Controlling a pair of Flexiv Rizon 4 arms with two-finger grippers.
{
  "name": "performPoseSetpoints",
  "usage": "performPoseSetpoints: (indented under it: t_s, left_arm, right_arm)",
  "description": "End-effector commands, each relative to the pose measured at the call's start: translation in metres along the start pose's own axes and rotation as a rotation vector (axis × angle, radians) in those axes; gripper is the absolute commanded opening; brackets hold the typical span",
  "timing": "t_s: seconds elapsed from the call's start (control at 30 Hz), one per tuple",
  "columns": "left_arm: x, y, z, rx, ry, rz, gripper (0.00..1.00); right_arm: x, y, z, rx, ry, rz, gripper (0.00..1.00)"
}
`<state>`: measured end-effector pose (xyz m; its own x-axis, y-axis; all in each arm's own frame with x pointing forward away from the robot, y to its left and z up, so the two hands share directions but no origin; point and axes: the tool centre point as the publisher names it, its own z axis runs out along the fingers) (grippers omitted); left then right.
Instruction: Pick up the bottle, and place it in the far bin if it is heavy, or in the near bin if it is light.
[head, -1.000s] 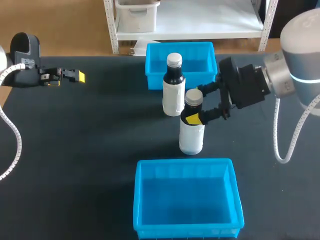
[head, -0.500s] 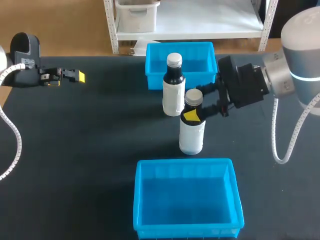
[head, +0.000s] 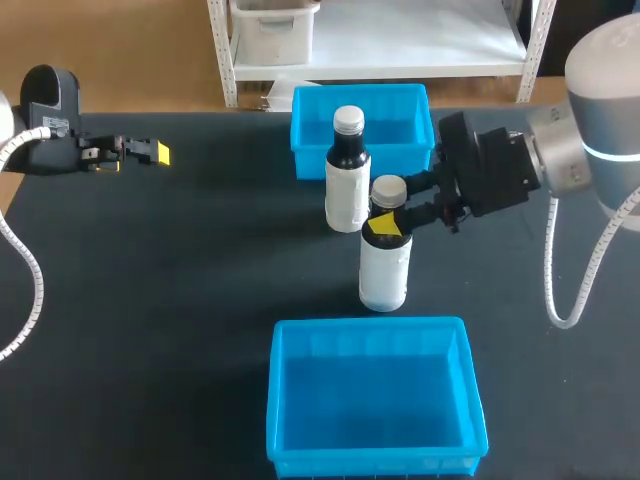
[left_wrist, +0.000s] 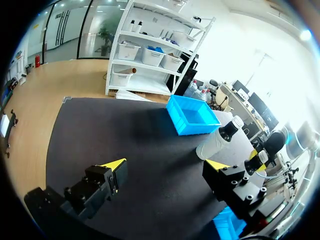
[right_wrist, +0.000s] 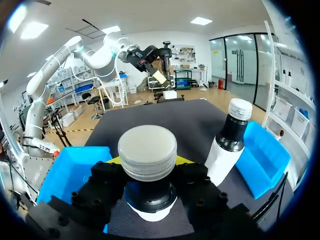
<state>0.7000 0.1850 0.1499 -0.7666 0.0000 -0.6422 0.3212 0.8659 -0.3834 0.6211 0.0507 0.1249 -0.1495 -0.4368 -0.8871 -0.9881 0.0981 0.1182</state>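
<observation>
**Desk:** Anything on your left?

**Me:** My left gripper (head: 150, 153) sits far left over the black table (head: 150, 300), fingers spread wide with nothing in them. No hazard there.

**Desk:** The middle?

**Me:** A spare white-labelled plastic bottle with a dark neck and pale cap (head: 347, 170) stands in front of the far blue plastic bin (head: 310, 150), just left of my bottle. If I carry mine far, I could topple the spare.

**Desk:** Your hold?

**Me:** My right gripper (head: 395, 215) is clamped on the dark neck of the upright grey-capped white bottle (head: 384, 270), between the far bin and the near blue plastic bin (head: 370, 390). If it is heavy it could swing, or slide through the fingers.
</observation>
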Motion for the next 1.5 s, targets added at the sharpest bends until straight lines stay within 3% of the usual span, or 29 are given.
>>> performPoseSetpoints:
  t_s: [0.03,0.4,0.9,1.17,1.33,1.5]
  left_arm:
    - [0.000,0.000,0.000,0.000,0.000,0.000,1.00]
    - [0.000,0.000,0.000,0.000,0.000,0.000,1.00]
    - [0.000,0.000,0.000,0.000,0.000,0.000,1.00]
    - [0.000,0.000,0.000,0.000,0.000,0.000,1.00]
    - [0.000,0.000,0.000,0.000,0.000,0.000,1.00]
    - [0.000,0.000,0.000,0.000,0.000,0.000,1.00]
  right_arm:
    - [-0.004,0.001,-0.004,0.005,-0.003,-0.006,0.32]
    - [-0.014,-0.013,-0.030,0.053,-0.002,0.005,0.32]
    - [-0.019,-0.034,-0.120,0.241,0.031,0.043,0.31]
    - [-0.038,-0.010,-0.154,0.273,0.043,0.044,0.32]
    - [-0.052,0.020,-0.160,0.209,0.034,0.044,0.33]
    - [-0.064,0.055,-0.147,0.131,0.044,0.017,0.33]
